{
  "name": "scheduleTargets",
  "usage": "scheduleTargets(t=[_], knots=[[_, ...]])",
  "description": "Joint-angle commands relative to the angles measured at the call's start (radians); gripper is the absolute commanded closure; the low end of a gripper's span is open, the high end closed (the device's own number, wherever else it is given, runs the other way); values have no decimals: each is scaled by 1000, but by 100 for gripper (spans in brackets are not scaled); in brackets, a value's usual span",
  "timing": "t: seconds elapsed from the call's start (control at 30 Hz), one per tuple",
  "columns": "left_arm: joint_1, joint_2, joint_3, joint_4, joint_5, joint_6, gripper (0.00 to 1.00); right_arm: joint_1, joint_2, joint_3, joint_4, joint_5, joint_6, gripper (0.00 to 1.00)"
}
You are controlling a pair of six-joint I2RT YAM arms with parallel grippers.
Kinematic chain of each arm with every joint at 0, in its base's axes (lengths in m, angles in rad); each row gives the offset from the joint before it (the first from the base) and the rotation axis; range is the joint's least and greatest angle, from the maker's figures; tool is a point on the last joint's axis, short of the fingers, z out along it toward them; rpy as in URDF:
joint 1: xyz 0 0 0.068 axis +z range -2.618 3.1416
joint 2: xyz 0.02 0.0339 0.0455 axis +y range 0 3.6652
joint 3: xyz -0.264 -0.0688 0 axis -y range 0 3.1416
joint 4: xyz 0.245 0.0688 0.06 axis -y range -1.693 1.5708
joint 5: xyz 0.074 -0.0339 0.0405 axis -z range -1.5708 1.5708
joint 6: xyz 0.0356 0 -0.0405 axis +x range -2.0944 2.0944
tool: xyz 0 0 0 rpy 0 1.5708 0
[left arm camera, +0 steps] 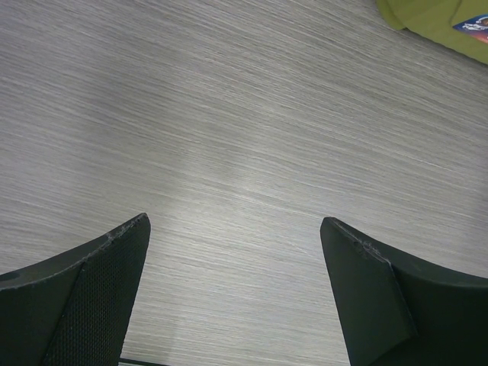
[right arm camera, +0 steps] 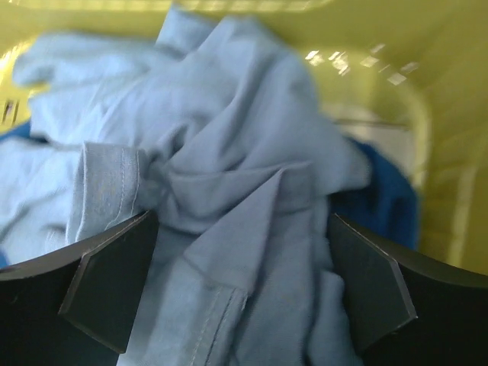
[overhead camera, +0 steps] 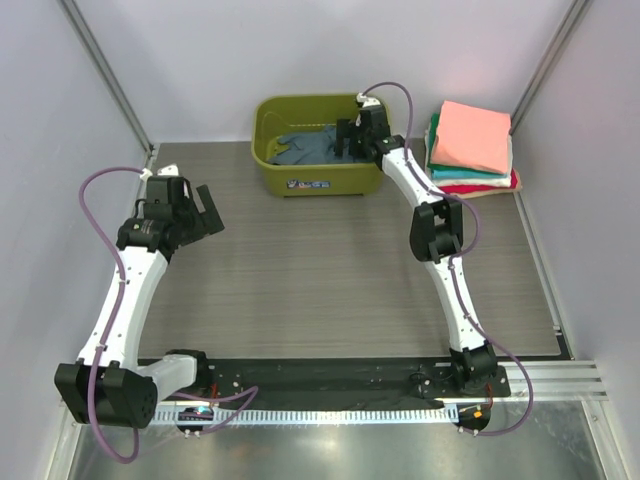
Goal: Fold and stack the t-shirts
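Note:
A crumpled grey-blue t-shirt [overhead camera: 305, 148] lies in the olive-green tub [overhead camera: 315, 180] at the back; in the right wrist view the grey-blue t-shirt [right arm camera: 229, 175] fills the frame, with a dark navy t-shirt [right arm camera: 389, 198] under it at the right. My right gripper [overhead camera: 352, 135] is inside the tub, open, its jaws on either side of a fold of the grey-blue cloth [right arm camera: 244, 252]. A folded stack [overhead camera: 472, 150] at the back right has the salmon pink t-shirt [overhead camera: 472, 135] on top, with teal, white and red edges below. My left gripper [overhead camera: 208, 212] is open and empty above the table [left arm camera: 236, 229].
The grey wood-grain table [overhead camera: 330, 270] lies between the arms. The tub's corner with a label [left arm camera: 473, 27] shows in the left wrist view. Light walls close in the left, back and right sides.

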Motion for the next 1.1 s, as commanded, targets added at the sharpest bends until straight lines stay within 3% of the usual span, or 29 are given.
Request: scheduleTargets(t=[0.0, 0.17, 0.23, 0.27, 0.33, 0.37, 0.4, 0.47, 0.67, 0.87, 1.07], knots=[[-3, -12, 8, 29, -9, 10, 7, 34, 9, 43, -85, -118, 19, 0], [-3, -10, 7, 27, -11, 10, 7, 61, 8, -3, -209, -190, 10, 1], [-3, -10, 7, 27, -11, 10, 7, 63, 18, -6, -239, -192, 12, 7], [-5, -9, 5, 27, -11, 10, 7, 63, 21, -11, -246, -188, 10, 22], [-3, -9, 5, 27, -11, 10, 7, 63, 40, -6, -246, -170, 9, 40], [-3, -7, 5, 26, -11, 12, 7, 63, 49, 0, -246, -165, 3, 62], [-3, -6, 5, 26, -14, 12, 7, 60, 55, 6, -246, -168, -2, 77], [-5, -9, 5, 26, -17, 12, 7, 61, 46, 29, -237, -184, -11, 99], [-3, -10, 2, 26, -29, 13, 7, 75, -139, 41, -104, -218, -33, 99], [-5, -7, 1, 24, -34, 13, 7, 81, -506, -52, 147, -319, 71, 99], [-5, -21, -1, 23, -46, 13, 7, 84, -725, -92, 177, -421, 168, 99]])
